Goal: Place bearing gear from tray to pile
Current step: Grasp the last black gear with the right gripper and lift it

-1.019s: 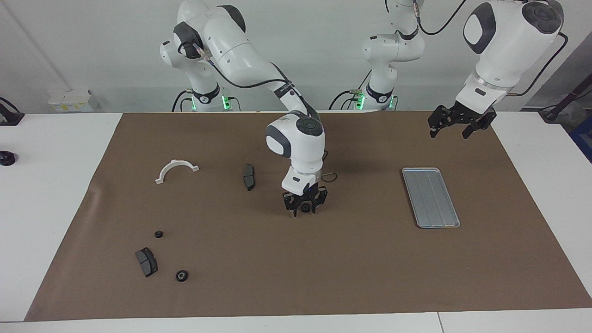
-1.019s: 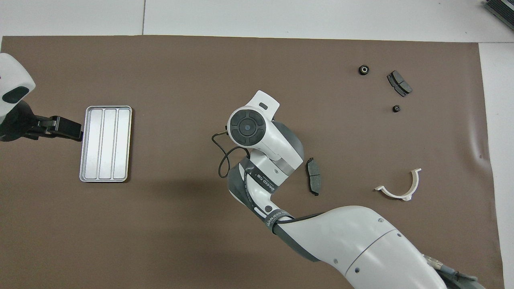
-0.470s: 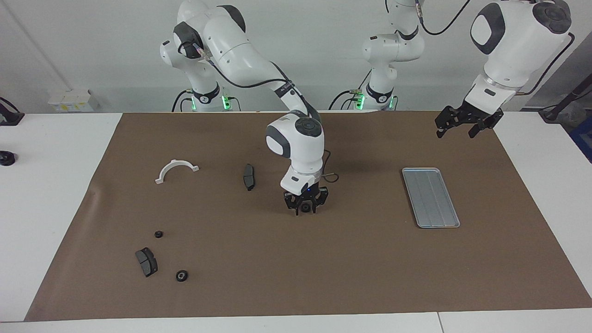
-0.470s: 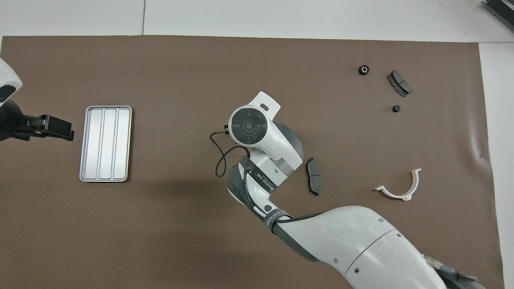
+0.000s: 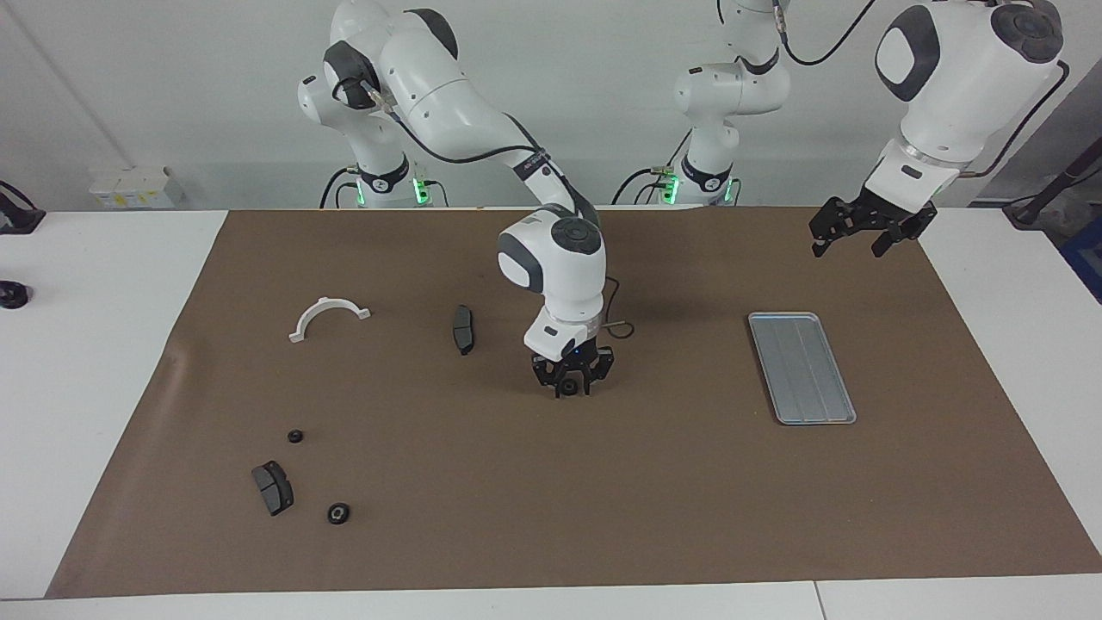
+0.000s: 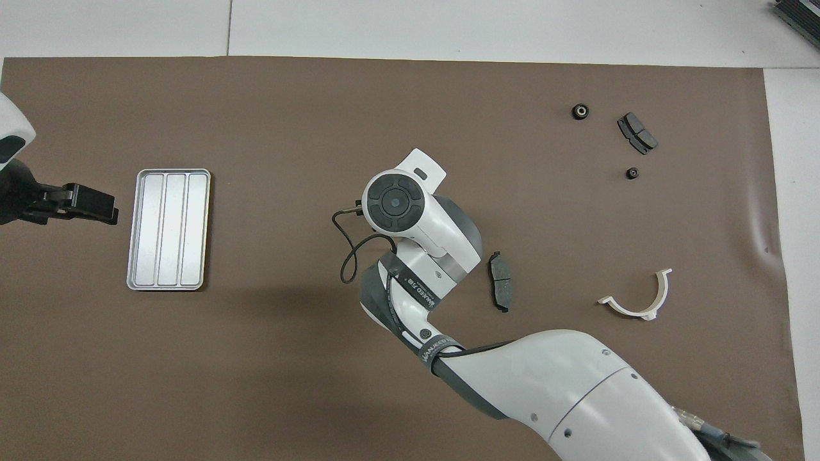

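Observation:
My right gripper [image 5: 569, 385] is down at the middle of the brown mat, closing on a small black bearing gear [image 5: 569, 389] that sits at mat level. In the overhead view its own wrist [image 6: 393, 202] hides the gripper and the gear. The grey ridged tray [image 5: 801, 368] lies bare toward the left arm's end; it also shows in the overhead view [image 6: 168, 228]. The pile is two black rings [image 5: 295, 436] [image 5: 338, 513] toward the right arm's end, seen from overhead too [image 6: 580, 111] [image 6: 631, 173]. My left gripper [image 5: 850, 243] hangs open and empty, raised beside the tray.
A dark brake pad [image 5: 463, 329] lies close to my right gripper toward the right arm's end. Another brake pad [image 5: 273, 487] lies between the two rings. A white half-ring [image 5: 329, 315] lies nearer to the robots than the rings.
My right gripper's fingers have closed a little around the black gear. My left gripper has drawn slightly away from the tray toward the left arm's end.

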Controlling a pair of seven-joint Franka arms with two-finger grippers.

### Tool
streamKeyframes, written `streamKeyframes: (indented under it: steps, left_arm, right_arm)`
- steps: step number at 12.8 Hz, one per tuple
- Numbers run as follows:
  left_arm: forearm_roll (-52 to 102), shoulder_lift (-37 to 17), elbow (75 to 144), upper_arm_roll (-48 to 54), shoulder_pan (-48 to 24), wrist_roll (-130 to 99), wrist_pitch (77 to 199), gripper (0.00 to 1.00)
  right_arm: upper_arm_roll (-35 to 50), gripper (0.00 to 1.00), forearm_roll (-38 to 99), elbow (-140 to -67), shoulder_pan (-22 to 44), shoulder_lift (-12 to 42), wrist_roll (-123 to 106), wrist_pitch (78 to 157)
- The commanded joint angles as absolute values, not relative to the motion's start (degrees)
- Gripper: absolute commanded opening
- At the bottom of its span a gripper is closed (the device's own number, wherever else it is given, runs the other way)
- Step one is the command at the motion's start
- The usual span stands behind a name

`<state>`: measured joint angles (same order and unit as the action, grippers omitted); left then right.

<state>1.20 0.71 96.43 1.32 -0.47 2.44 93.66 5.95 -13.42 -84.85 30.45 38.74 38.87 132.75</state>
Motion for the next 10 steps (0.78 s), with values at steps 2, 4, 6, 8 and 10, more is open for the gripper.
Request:
streamKeyframes:
  steps: [2, 4, 6, 8, 10]
  left_arm:
    - [1.2, 2.1, 97.9, 1.4, -0.3, 2.7, 93.4, 1.00]
    - [1.2, 2.1, 97.9, 1.4, -0.3, 2.7, 93.5, 1.00]
    - [1.2, 2.1, 97.9, 1.4, -0.3, 2.7, 93.5, 1.00]
    - [1.2, 2.1, 97.9, 1.4, -0.3, 2.7, 93.5, 1.00]
    - [1.2, 2.1, 97.9, 1.4, -0.3, 2.7, 93.5, 1.00]
  right_arm:
    - [6.2, 0.46, -12.4, -88.0, 30.3, 36.7, 41.1, 133.3]
    - [6.3, 0.38, -12.4, -88.6, 30.4, 36.3, 41.6, 133.4]
    - [6.8, 0.30, -12.4, -88.6, 30.3, 36.3, 41.7, 133.4]
    - [6.8, 0.22, -12.4, -88.3, 30.3, 36.4, 41.8, 133.4]
    - [6.8, 0.16, -12.5, -87.5, 29.8, 36.3, 41.4, 133.4]
